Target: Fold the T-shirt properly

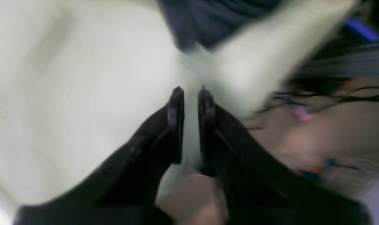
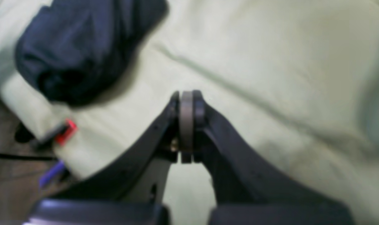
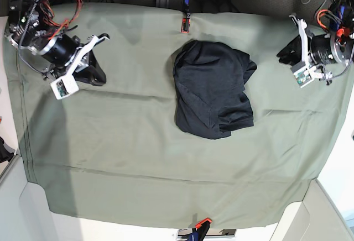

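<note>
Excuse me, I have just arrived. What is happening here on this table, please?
A two-arm robot is set to fold a dark T-shirt, which lies crumpled in a heap near the middle of the green table cloth. Neither arm touches it now. The right gripper is shut and empty over bare cloth. The left gripper is slightly open, also empty, off to the shirt's side. No fold is visible yet.

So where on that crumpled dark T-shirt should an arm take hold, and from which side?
Probably the lower hem corner of the T-shirt, near the bottom right of the heap in the base view, coming from the left pincer's side. That edge looks layered and lies flat on the green cloth, so it should peel up cleanly. The top is bunched, with no clear edge. Neither pincer touches it yet.
</note>
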`<state>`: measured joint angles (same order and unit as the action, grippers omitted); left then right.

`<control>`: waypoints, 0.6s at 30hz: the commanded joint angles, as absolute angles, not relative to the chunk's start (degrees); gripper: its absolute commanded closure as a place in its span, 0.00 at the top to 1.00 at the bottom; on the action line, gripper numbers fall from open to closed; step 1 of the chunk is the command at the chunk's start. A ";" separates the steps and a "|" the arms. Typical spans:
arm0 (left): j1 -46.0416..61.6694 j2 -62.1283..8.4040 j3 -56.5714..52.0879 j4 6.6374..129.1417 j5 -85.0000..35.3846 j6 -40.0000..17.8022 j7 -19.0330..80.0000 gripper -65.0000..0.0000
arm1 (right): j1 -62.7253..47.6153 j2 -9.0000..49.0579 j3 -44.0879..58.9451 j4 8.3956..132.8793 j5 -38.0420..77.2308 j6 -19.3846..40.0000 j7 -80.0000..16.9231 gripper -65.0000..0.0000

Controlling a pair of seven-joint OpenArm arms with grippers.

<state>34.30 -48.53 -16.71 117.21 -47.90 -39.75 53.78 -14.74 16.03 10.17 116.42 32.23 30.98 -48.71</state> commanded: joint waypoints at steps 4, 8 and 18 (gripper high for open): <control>46.24 -45.04 -20.29 118.34 -49.01 -40.00 54.04 0.02 | -23.99 17.82 18.96 118.61 39.05 31.51 -52.97 0.00; 56.25 -39.99 -20.27 118.34 -46.85 -40.00 54.02 0.02 | -33.52 17.78 24.60 118.61 40.75 31.51 -54.04 0.00; 66.04 -31.31 -17.87 111.72 -35.83 -40.00 54.54 0.02 | -50.65 17.80 21.87 117.91 38.59 31.46 -54.06 0.00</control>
